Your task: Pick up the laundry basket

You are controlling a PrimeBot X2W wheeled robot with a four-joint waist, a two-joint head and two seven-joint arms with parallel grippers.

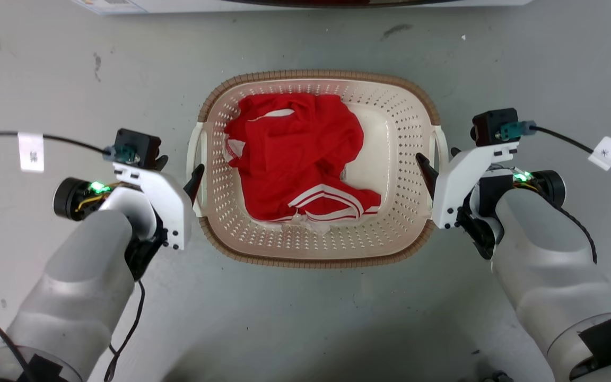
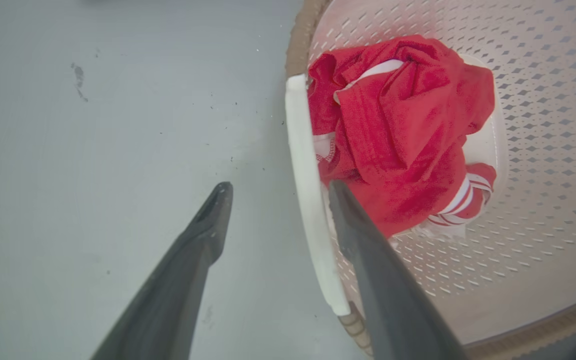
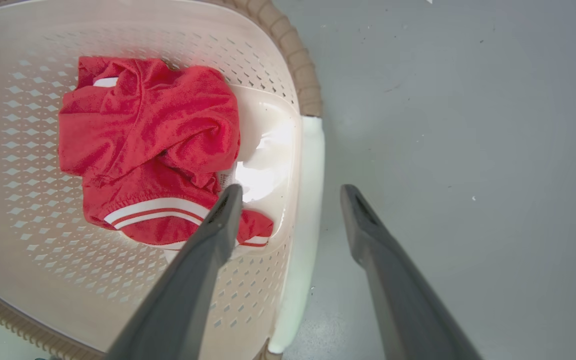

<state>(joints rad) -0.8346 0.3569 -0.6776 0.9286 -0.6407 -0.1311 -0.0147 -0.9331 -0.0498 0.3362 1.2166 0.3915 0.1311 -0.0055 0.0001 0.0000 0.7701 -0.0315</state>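
The laundry basket point(image 1: 317, 261) sits on the grey floor in the middle of the head view, cream with perforated walls and a brown woven-look rim. A red garment with white stripes point(image 1: 295, 154) lies inside. My left gripper point(image 1: 195, 183) is open at the basket's left white handle point(image 1: 195, 154). In the left wrist view this gripper point(image 2: 277, 187) straddles the handle point(image 2: 304, 190), one finger outside and one inside the basket point(image 2: 543, 100). My right gripper point(image 1: 431, 172) is open, and in the right wrist view it point(image 3: 292, 190) straddles the right handle point(image 3: 310, 200) the same way.
A white appliance edge point(image 1: 305, 4) runs along the top of the head view. Cables with white tags point(image 1: 31, 152) point(image 1: 606, 153) trail from both wrists. Bare grey floor point(image 1: 305, 318) surrounds the basket on all sides.
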